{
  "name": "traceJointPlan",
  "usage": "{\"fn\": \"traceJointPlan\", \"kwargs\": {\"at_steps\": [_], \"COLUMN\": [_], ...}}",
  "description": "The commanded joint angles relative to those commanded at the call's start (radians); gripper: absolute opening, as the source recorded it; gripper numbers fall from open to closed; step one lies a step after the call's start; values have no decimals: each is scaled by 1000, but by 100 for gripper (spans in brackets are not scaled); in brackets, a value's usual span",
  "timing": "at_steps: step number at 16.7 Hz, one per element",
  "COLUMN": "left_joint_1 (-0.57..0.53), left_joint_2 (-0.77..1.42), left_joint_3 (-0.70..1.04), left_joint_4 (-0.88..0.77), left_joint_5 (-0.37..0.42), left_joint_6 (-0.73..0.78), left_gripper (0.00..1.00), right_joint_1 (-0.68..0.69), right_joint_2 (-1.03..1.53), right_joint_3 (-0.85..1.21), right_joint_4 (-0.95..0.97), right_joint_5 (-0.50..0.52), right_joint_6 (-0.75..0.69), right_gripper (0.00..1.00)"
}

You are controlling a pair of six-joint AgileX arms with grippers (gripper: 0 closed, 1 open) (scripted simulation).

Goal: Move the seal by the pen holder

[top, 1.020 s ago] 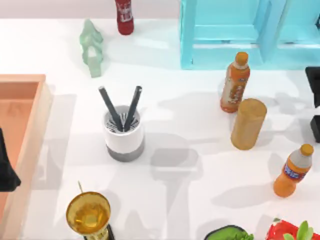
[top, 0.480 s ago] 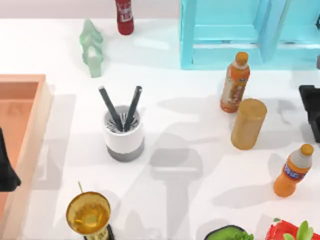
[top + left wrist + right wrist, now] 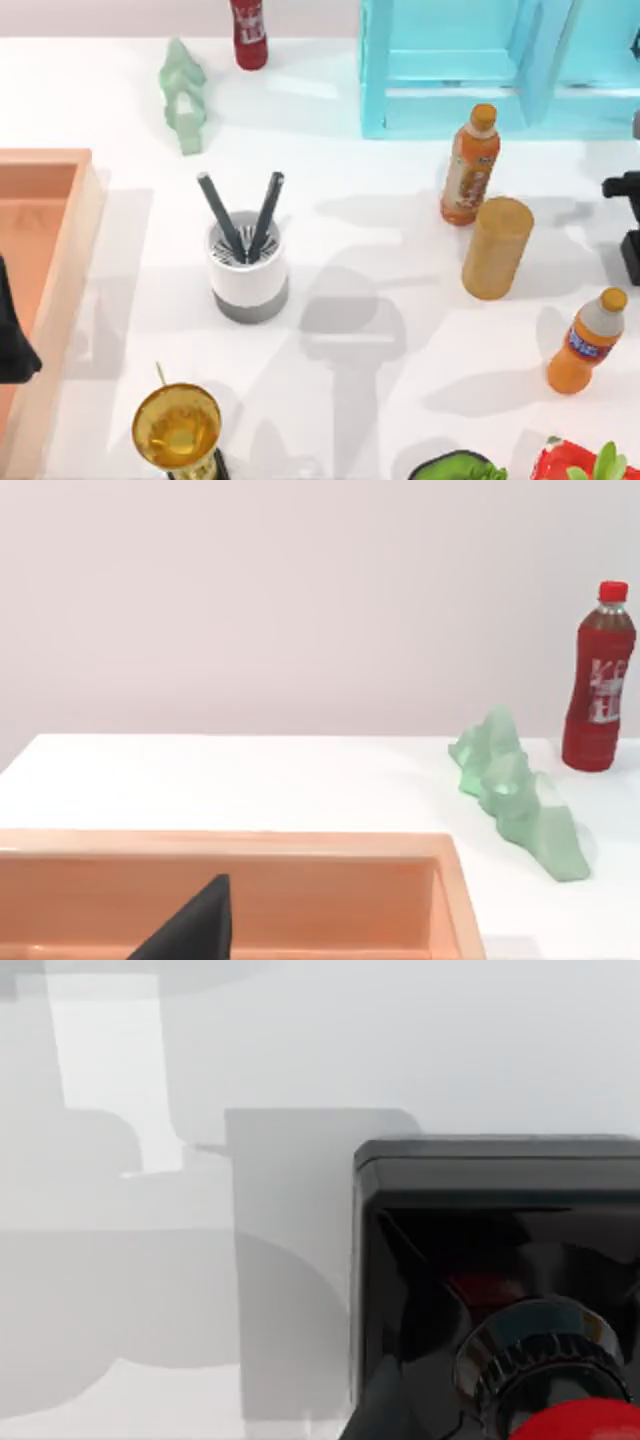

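The seal [image 3: 470,1195] was a black square block with a glossy red round knob [image 3: 585,1425] ringed by a ridged dark collar. In the right wrist view it sat close below the right arm's [image 3: 628,187] jaws, knob end nearest them. The pen holder [image 3: 248,272], a white slotted cup with a grey bottom band, stood upright well apart from those jaws, two dark grey pens [image 3: 262,218] leaning apart in it.

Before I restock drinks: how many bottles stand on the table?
3. A dark red bottle at the far edge, an orange bottle beside the tan wooden cylinder, and another orange bottle near the right edge. More may be hidden.
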Motion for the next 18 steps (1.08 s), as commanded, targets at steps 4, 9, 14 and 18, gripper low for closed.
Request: {"fn": "traceJointPlan", "kwargs": {"at_steps": [4,9,14,18], "left_joint_1": [0,0,0,0], "left_joint_2": [0,0,0,0], "left_joint_3": [0,0,0,0], "left_joint_4": [0,0,0,0], "left_joint_5": [0,0,0,0], "left_joint_6": [0,0,0,0], "left_gripper": [100,100,100,100], "right_joint_1": [0,0,2,63], "right_joint_2": [0,0,-1,21], "right_joint_3": [0,0,3,117], "right_joint_4": [0,0,-3,-110], "right_joint_5": [0,0,1,2], "right_joint_6": [0,0,2,62], "right_gripper": [2,0,0,0]}}
